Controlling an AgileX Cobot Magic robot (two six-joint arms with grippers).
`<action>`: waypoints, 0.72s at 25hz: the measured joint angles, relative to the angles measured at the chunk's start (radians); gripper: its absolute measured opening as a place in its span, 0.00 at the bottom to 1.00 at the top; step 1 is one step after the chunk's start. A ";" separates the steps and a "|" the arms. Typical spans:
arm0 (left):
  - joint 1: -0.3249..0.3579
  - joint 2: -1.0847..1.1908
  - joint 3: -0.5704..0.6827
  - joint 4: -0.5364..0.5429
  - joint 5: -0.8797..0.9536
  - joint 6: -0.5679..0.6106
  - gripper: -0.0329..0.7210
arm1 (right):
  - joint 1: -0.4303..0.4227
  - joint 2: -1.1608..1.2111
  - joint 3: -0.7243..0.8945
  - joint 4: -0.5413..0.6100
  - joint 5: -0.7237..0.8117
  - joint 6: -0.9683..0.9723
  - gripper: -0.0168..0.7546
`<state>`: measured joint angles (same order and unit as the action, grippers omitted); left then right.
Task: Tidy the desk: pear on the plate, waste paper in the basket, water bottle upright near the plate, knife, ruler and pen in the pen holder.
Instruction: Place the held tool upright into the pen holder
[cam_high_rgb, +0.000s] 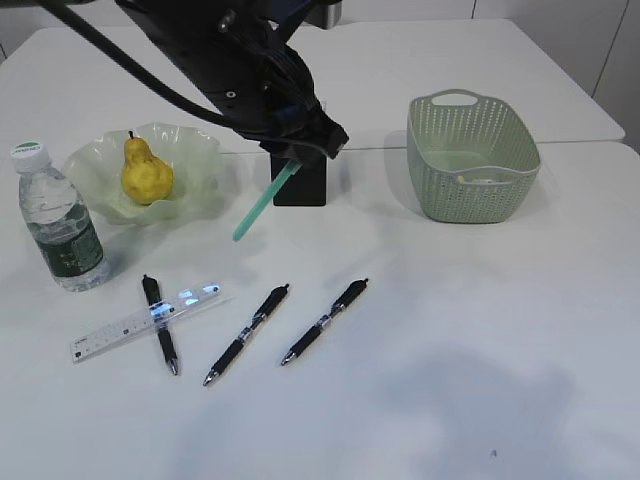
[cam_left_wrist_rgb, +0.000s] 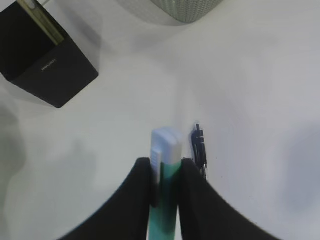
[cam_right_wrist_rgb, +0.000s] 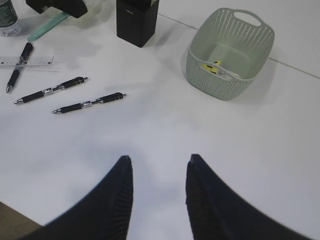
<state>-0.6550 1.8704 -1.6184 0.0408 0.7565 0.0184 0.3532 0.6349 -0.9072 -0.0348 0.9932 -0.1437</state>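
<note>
The left tool (cam_left_wrist_rgb: 165, 172) is up above the large plain white table (cam_high_rgb: 450, 350), black fingers (cam_left_wrist_rgb: 142, 190) clenched on a mint-green pen (cam_high_rgb: 262, 205) with a whitish cap end. In the exterior view the pen hangs at a slant below the tool, right in front of the matte black square pen holder (cam_high_rgb: 300, 185). From the left wrist, the holder (cam_left_wrist_rgb: 47, 62) sits off to the upper left with a pale yellow slim utility knife (cam_left_wrist_rgb: 42, 22) standing inside it.

Over on the left, the yellow pear (cam_high_rgb: 146, 172) with its short dark stem is sitting in the translucent pale green wavy-rimmed glass plate (cam_high_rgb: 195, 150). Just beside the plate stands the clear ribbed water bottle (cam_high_rgb: 58, 220), upright, white cap on top, dark green label.

In front of the bottle, the short clear plastic ruler (cam_high_rgb: 110, 335) lies flat on the table, with a black pen (cam_high_rgb: 160, 325) crossing it. Two more black pens (cam_high_rgb: 247, 333) lie near it to the right, apart from one another, both at a slant.

On the right, the sage-green perforated plastic basket (cam_high_rgb: 472, 180) stands on the table; the right wrist view shows something small, yellow and white, lying on its floor, too small to tell more.

The right tool (cam_right_wrist_rgb: 159, 170) hovers high over bare table, fingers spread apart, grasping nothing.
</note>
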 joint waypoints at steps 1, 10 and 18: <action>0.002 0.000 0.000 0.011 0.000 0.000 0.17 | 0.000 0.000 0.000 0.001 0.000 0.000 0.41; 0.075 0.000 0.000 0.026 -0.047 0.000 0.17 | 0.000 0.000 0.000 0.002 -0.002 0.000 0.41; 0.184 0.000 0.000 0.021 -0.108 0.000 0.17 | 0.000 0.000 0.000 0.004 -0.002 0.000 0.41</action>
<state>-0.4712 1.8704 -1.6184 0.0620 0.6490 0.0184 0.3532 0.6349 -0.9072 -0.0312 0.9910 -0.1437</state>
